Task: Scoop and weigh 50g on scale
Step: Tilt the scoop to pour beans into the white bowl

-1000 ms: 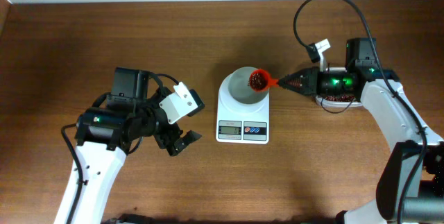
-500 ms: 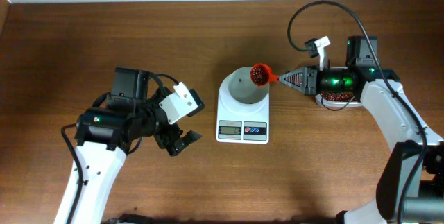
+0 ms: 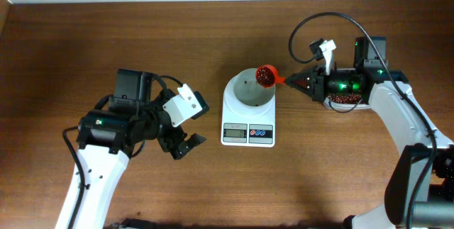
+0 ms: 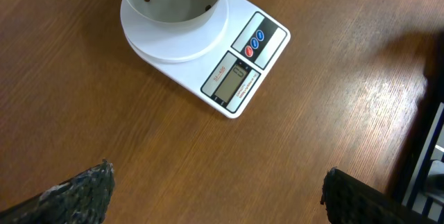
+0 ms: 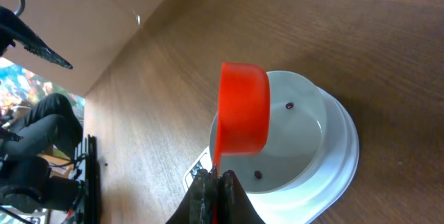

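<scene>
- Centrally on the desk sits the scale, bowl on top.
- Right claw pinches a red scoop by its handle over the bowl's far-right rim.
- Left claw hangs spread, left of the scale.

Red scoop of beans above the bowl on the scale
The right gripper pinches its handle at the bowl's far right rim; the left gripper, jaws spread, sits left of the scale

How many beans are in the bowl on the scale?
2: one dark bean beside the red plastic scoop, another nearer the pale round bowl's rim. The scoop may hide more.
</scene>
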Tool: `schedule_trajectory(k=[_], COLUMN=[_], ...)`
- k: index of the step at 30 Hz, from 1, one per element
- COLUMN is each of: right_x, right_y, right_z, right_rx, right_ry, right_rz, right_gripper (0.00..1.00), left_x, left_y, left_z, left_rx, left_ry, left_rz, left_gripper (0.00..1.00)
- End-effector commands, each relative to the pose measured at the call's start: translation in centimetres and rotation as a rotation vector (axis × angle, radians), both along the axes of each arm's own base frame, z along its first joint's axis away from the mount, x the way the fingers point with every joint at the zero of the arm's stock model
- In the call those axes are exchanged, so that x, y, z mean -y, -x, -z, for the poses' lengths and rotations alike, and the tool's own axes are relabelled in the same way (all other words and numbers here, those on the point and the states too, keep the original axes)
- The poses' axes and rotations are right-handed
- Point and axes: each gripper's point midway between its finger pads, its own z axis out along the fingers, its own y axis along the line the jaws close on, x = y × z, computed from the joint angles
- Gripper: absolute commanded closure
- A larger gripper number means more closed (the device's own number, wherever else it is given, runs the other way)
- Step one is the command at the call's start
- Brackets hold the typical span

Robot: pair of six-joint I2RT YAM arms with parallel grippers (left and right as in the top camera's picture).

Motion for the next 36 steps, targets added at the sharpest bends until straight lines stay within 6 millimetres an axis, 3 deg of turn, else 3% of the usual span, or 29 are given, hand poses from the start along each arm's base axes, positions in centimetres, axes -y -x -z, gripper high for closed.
schedule_trajectory(k=[1,10,14,19,36], right_x=[-0.4,-0.4,-1.7,-2.6,-2.0], right_y=[0.2,0.2,0.7,0.4,-0.5], right_z=[0.2,0.2,0.3,2.6,2.5], right_rx=[0.045,0.059,0.097,0.114,0.149], right_ry=[0.009,0.012,0.027,0.191,0.205], right_rz=[-0.034,-0.041,-0.091,-0.085,-0.064], right_gripper=[0.96,0.96,0.96,0.96,0.96], left_x=[-0.1,-0.1,-0.1,-0.1,-0.1], left_y=[-0.2,-0.2,-0.2,-0.2,-0.2], left_z=[-1.0,-1.0,-1.0,-1.0,-1.0], left_rx=[0.033,0.033,0.033,0.033,0.033], left_ry=[0.006,0.005,0.006,0.005,0.006], left_rz=[0.001,0.001,0.001,0.001,0.001], left_gripper=[0.01,0.01,0.01,0.01,0.01])
